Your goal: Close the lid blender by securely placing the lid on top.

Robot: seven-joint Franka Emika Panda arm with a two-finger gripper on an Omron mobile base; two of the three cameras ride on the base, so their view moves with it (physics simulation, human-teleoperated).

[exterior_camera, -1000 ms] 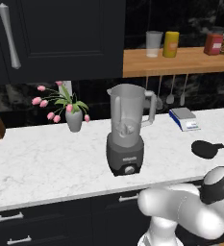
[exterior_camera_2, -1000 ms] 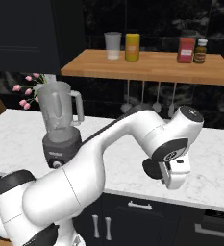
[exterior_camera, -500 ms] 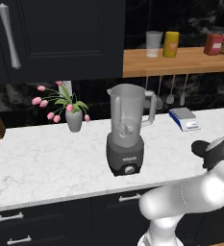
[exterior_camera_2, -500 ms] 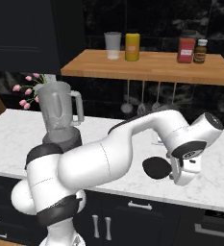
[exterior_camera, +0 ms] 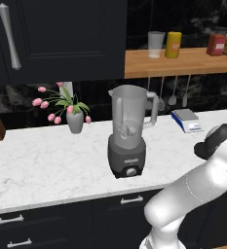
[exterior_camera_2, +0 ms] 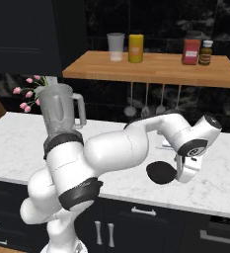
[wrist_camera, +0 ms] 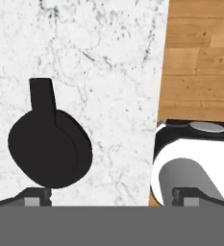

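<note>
Hovering wide open and empty, the pincer hangs over the black lid lying flat on the marble surface; the blender stands well apart, uncovered.

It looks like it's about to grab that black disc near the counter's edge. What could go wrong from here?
The flat round black lid lies flat on the white marble counter, so the open gripper may slide off it instead of gripping. In the hand view the lid sits toward one fingertip, so closing could nudge it. The counter's edge is close; a push might drop it. The tall translucent grey blender stands well away.
</note>
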